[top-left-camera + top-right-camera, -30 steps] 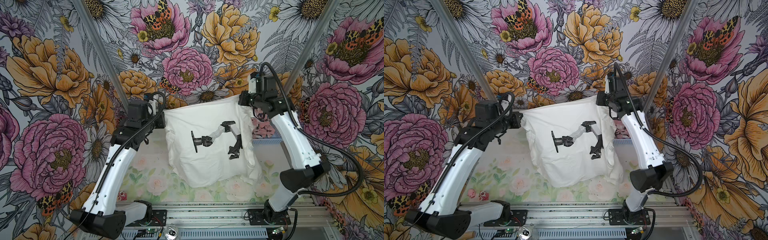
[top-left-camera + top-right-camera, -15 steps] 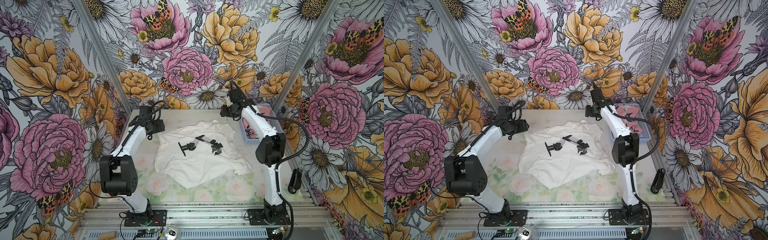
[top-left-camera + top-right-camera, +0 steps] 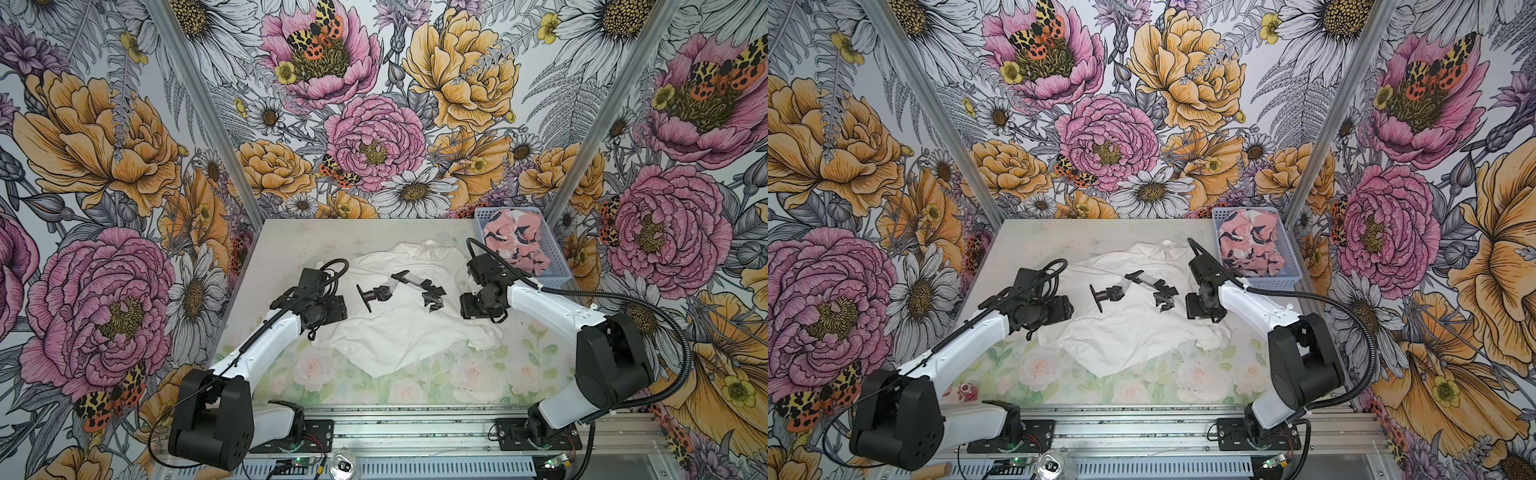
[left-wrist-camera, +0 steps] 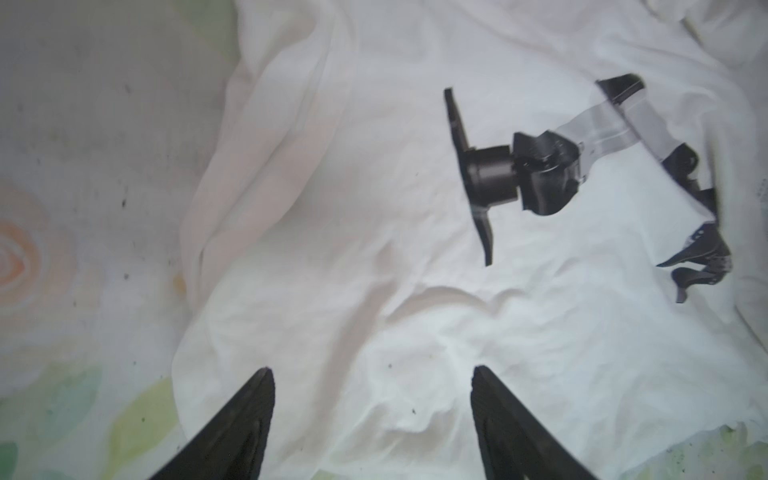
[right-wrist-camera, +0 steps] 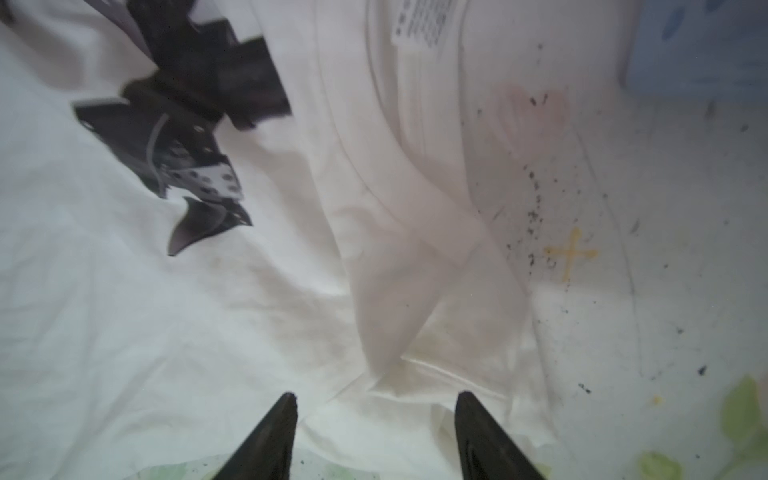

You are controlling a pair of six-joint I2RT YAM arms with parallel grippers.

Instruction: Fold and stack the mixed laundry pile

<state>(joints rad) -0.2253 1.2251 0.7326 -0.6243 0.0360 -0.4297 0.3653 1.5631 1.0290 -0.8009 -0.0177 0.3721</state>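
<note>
Shows the table [image 3: 374, 232] with the white garment [image 3: 399, 332] spread over its middle, print side up, rumpled and unfolded. Sets the light blue basket [image 3: 552, 279] close by the white garment's far right corner, with the pink garment [image 3: 515, 241] bunched inside, navy-and-white blotches showing. Finds the left gripper [image 4: 372, 374] at the white garment's left edge, jaws wide apart above the cloth and gripping nothing. Finds the right gripper [image 5: 376, 397] at the white garment's right edge, above a turned-over flap, jaws likewise parted and empty. Catches the black-grey graphic [image 3: 399, 291] near the white garment's centre, creased yet plain to see, and a small printed label [image 5: 419, 20] on the white garment's inner side, towards the basket.

Judged by the lay of things: barely begun. At most a rough flattening of the white garment, with no neat fold in it. Pink garment not yet out of the basket. No stack anywhere around the white garment. Left to do: smoothing the creases, folding both pieces, and laying one upon the other.
</note>
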